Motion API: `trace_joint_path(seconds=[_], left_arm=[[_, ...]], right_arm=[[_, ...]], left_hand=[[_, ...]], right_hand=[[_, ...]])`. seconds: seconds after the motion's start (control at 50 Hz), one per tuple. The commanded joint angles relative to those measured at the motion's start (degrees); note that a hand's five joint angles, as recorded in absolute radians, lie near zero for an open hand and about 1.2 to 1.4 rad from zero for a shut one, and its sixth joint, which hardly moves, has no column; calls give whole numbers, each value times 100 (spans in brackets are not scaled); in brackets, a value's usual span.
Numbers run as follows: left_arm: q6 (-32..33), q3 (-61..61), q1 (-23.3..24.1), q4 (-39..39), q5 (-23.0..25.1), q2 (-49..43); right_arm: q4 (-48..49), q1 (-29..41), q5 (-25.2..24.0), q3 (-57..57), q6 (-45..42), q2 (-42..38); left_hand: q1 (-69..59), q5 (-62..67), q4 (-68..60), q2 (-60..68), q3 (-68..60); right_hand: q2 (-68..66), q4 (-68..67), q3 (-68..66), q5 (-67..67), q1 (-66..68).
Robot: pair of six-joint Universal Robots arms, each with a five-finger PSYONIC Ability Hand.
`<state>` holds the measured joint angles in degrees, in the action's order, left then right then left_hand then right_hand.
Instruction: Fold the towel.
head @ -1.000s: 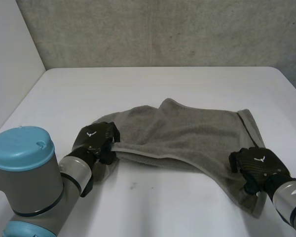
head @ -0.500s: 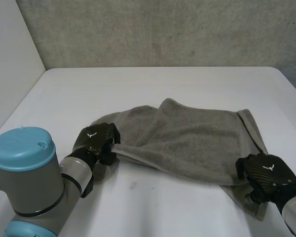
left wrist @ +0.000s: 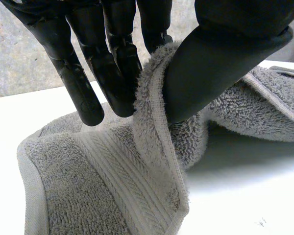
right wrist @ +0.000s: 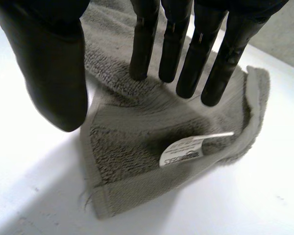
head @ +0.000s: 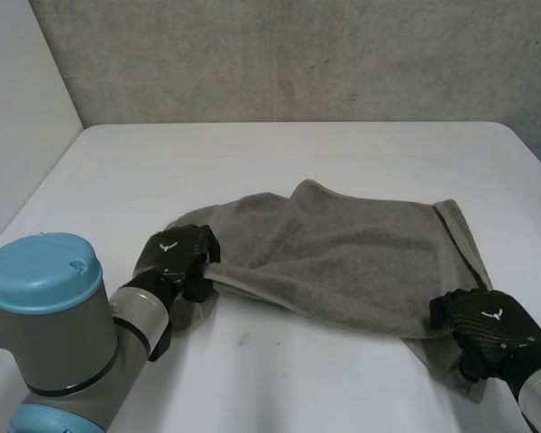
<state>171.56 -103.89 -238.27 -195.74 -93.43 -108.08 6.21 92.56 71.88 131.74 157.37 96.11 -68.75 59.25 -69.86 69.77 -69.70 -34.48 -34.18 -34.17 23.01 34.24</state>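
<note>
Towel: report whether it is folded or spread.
Partly folded, untidily: the towel lies rumpled, one layer lapped over, its edge pinched by the left hand.

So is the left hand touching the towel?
Touching. The left wrist view shows the left hand pinching the towel's edge between thumb and fingers.

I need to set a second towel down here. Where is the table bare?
The widest bare stretch of table lies between the towel and the back wall. A smaller patch lies at the near edge, between the left hand and right hand. It is crowded at the towel's near ends, where the hands are.
</note>
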Motion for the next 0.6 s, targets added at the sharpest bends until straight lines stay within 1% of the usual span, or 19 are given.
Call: trace_joint_path(seconds=[0.02,0.08,0.14,0.22,0.26,0.4,0.54,0.6], left_arm=[[0,0,0,1,-8,-29],[0,0,0,1,0,-29],[0,0,0,1,0,-29],[0,0,0,1,-8,-37],[0,0,0,1,-8,-37],[0,0,0,1,-8,-37],[0,0,0,1,-8,-46],[0,0,0,1,0,-72]], right_arm=[[55,-123,-113,-26,-57,-400],[99,-168,-113,-52,-162,-514],[178,-185,-157,-113,-259,-707],[284,-185,-157,-193,-321,-884],[380,-185,-148,-298,-338,-1085],[565,-185,-95,-491,-338,-1393],[854,-185,-78,-536,-347,-1534],[987,-185,-78,-553,-338,-1552]], left_hand=[[-1125,1075,-1014,1023,-1030],[-1125,1075,-1014,1023,-1030],[-1125,1075,-1014,1023,-1030],[-1125,1075,-1014,1023,-1030],[-1125,1075,-1014,1023,-1030],[-1125,1075,-1014,1023,-1030],[-1125,1075,-1014,1023,-1030],[-1125,1075,-1014,1023,-1030]], right_hand=[[639,609,608,-492,-616],[706,676,675,-559,-683],[1092,1062,1061,-945,-1068],[1093,1064,1063,-947,-1070],[1060,1030,1029,-913,-1037],[976,946,945,-829,-953],[825,795,794,-678,-801],[540,510,509,-393,-517]])
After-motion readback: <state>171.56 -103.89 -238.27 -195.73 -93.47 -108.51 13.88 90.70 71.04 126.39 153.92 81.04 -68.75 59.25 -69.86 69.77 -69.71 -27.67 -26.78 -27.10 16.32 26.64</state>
